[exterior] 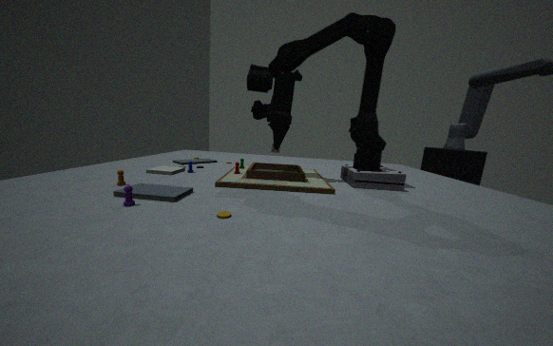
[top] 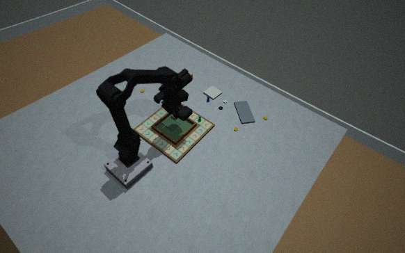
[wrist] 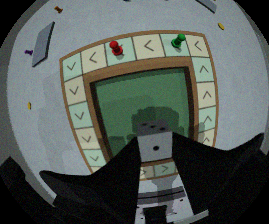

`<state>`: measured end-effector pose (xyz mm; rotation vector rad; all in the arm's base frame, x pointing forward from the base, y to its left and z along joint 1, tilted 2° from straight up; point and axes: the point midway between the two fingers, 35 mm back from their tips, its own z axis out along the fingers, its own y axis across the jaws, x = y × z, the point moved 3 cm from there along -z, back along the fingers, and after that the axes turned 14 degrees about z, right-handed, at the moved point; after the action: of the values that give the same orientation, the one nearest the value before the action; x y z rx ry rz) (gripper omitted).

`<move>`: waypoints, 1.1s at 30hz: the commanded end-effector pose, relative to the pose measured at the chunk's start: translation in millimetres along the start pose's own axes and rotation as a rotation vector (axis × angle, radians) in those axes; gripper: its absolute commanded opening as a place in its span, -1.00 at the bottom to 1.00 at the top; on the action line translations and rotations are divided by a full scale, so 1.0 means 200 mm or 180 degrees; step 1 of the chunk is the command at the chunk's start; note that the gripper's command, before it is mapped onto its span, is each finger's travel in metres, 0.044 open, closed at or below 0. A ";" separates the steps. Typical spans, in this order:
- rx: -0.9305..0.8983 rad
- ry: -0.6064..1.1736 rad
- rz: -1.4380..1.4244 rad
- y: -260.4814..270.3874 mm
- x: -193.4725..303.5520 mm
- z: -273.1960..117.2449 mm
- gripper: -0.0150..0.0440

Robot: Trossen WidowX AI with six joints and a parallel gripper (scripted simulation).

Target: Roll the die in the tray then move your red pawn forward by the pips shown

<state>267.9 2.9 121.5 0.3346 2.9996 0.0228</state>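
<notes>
My gripper is shut on the die and holds it above the tray. The die is light grey; in the wrist view one face shows a single dark pip and another face shows several. The tray has a green floor and brown walls and stands in the middle of the board. The red pawn stands upright on a green square, two squares from the green pawn. The red pawn is hidden in the top view.
A blue pawn stands by a pale slab. A grey slab lies farther right. Purple and orange pawns stand near another grey slab. Yellow discs lie around.
</notes>
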 end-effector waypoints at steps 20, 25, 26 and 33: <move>-0.0566 -0.2358 0.0014 -0.02 0.08 0.07 -0.49; -0.0582 -0.2427 0.0014 -0.02 0.09 0.07 -0.49; -0.0582 -0.2427 0.0014 -0.02 0.09 0.07 -0.49; -0.0581 -0.2420 0.0014 -0.04 0.22 -0.08 -0.49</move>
<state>235.9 3.7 118.3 0.2485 2.2376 0.1357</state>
